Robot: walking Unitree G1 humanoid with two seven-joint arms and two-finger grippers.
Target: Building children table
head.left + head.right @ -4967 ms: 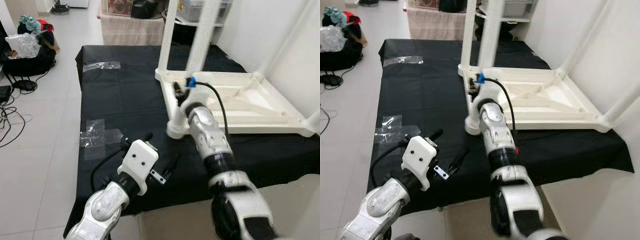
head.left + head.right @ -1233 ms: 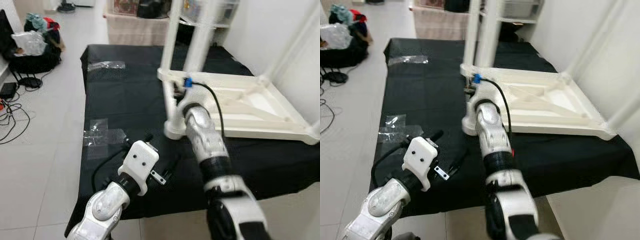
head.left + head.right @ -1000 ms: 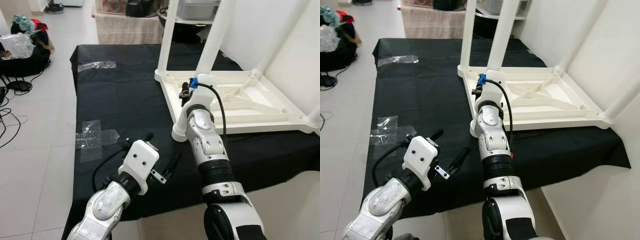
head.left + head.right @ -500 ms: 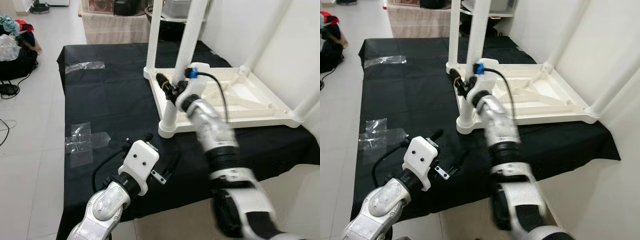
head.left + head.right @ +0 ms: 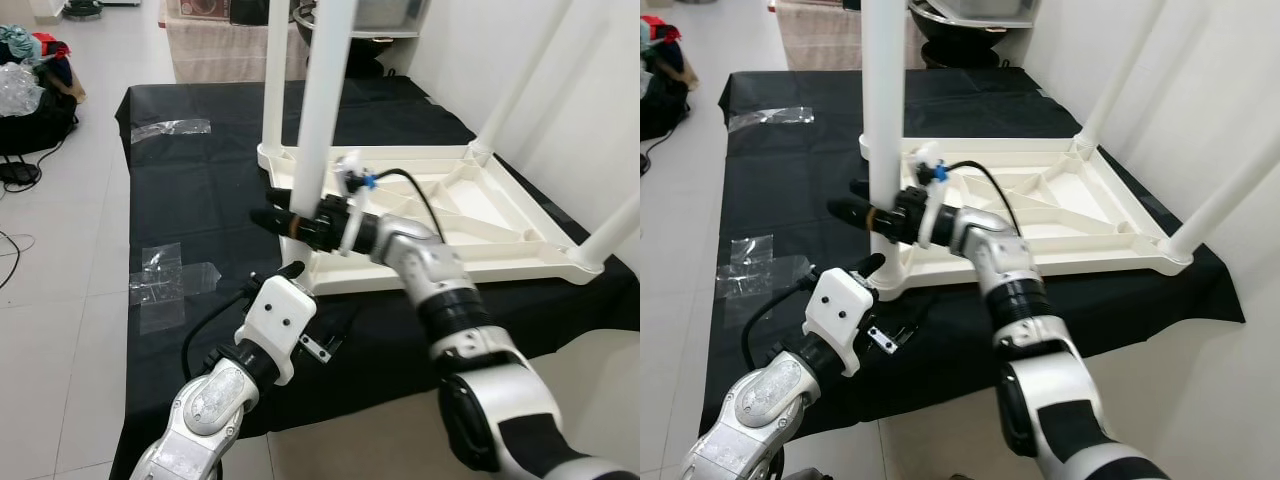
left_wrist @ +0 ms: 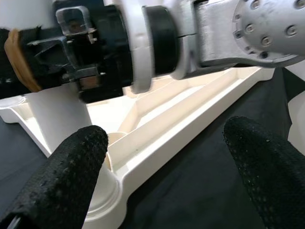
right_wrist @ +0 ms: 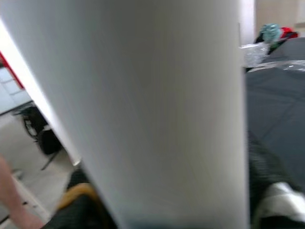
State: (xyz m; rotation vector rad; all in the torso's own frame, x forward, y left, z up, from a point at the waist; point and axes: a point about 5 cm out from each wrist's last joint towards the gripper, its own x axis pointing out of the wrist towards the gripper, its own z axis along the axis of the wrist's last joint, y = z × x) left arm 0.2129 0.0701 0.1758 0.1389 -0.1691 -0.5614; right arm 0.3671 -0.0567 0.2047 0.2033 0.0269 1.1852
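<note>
A lived-in room of a home: pale floor tiles [image 5: 60, 330], white walls [image 5: 590, 90], and a black cloth [image 5: 200, 200] spread over a table as a work area. A heap of clothes and bags [image 5: 30, 60] lies near cables [image 5: 15, 175], with a cloth-covered piece of furniture [image 5: 215, 55] behind.

Pale tiled floor [image 5: 60, 330] lay at 9 o'clock; white wall [image 5: 590, 90] at 2; black cloth [image 5: 200, 200] covered counter.

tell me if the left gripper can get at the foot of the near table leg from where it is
Probably yes: the left gripper hangs open just short of the near leg's foot, with bare black cloth between; the right gripper grips higher up.
</note>
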